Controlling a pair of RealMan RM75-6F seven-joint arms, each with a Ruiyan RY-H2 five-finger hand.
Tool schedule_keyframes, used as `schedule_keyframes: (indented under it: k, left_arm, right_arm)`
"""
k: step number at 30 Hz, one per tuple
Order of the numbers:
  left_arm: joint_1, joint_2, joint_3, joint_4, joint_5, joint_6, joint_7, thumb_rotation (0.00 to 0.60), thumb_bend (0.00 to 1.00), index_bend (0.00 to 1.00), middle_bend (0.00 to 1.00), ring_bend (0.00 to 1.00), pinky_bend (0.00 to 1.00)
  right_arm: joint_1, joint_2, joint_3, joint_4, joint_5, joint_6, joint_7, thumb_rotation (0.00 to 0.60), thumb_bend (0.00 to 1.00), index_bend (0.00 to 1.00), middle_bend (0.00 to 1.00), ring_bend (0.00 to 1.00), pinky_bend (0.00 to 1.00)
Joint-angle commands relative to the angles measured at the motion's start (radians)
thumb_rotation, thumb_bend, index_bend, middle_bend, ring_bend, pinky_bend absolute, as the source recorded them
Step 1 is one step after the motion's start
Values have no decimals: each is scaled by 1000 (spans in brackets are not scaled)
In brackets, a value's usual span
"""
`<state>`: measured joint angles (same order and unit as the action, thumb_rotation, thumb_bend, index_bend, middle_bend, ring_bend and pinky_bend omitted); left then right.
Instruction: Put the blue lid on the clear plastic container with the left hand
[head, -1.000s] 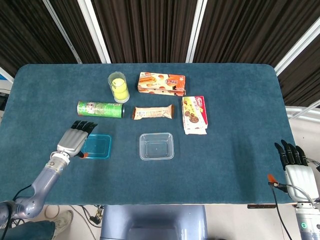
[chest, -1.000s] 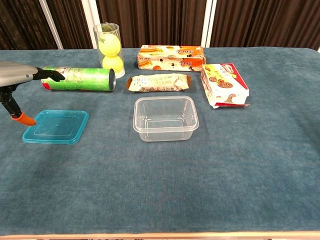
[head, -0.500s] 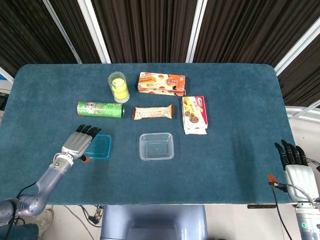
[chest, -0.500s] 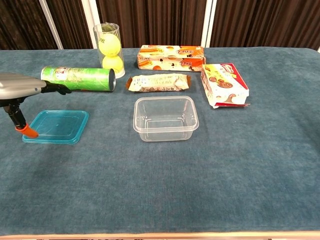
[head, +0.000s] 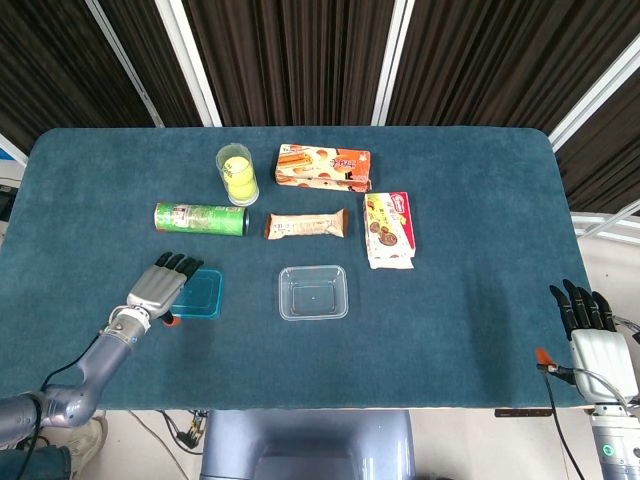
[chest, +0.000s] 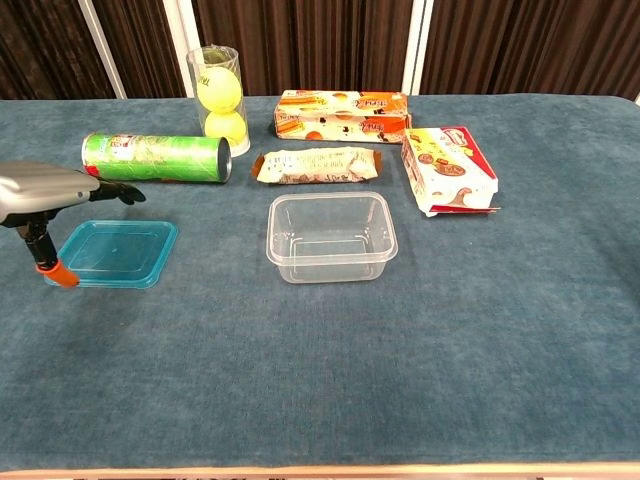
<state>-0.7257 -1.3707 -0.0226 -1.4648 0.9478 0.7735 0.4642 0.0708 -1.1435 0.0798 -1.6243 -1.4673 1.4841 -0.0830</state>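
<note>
The blue lid (head: 197, 293) lay flat on the counter (head: 470, 300), left of the middle. The left hand (head: 157, 285) was over the lid's left edge. Its fingers (head: 178, 263) were straight and spread a little, and they held nothing. In the chest view the hand (chest: 45, 189) looked to be above the lid (chest: 115, 252), but I could not tell if it touched. An orange tip (chest: 52, 273) hung down from the hand, right by the lid's front left corner.

The clear box (head: 313, 292) sat open to the right of the lid, well apart from it, near the middle of the counter's front half.

Behind them lay a green can (head: 200, 218) on its side, and a snack bar (head: 306, 225) to its right. Farther back stood a tube (head: 237, 173) of yellow balls, with an orange box (head: 323, 167) beside it. A red and white box (head: 388, 230) lay to the right of the snack bar.

The right hand (head: 596, 340) was off the counter, by the front right corner. Its fingers (head: 580, 303) were straight and held nothing.
</note>
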Motion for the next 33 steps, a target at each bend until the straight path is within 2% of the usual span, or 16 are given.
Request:
schedule_keyframes:
  k: [1, 17, 33]
  left_arm:
    - [-2, -4, 3, 8, 2, -3, -5, 600, 107, 0, 90, 0, 25]
    - [-17, -31, 0, 30, -42, -29, -39, 600, 107, 0, 91, 0, 22]
    - [-28, -67, 9, 47, -73, 24, 13, 600, 107, 0, 101, 0, 22]
  right_arm:
    - [0, 0, 0, 0, 0, 0, 0, 600, 292, 62, 0, 4, 0]
    - [0, -1, 2, 0, 3, 0, 1, 600, 291, 62, 0, 4, 0]
    - [0, 0, 2, -3, 7, -4, 3, 600, 292, 62, 0, 4, 0]
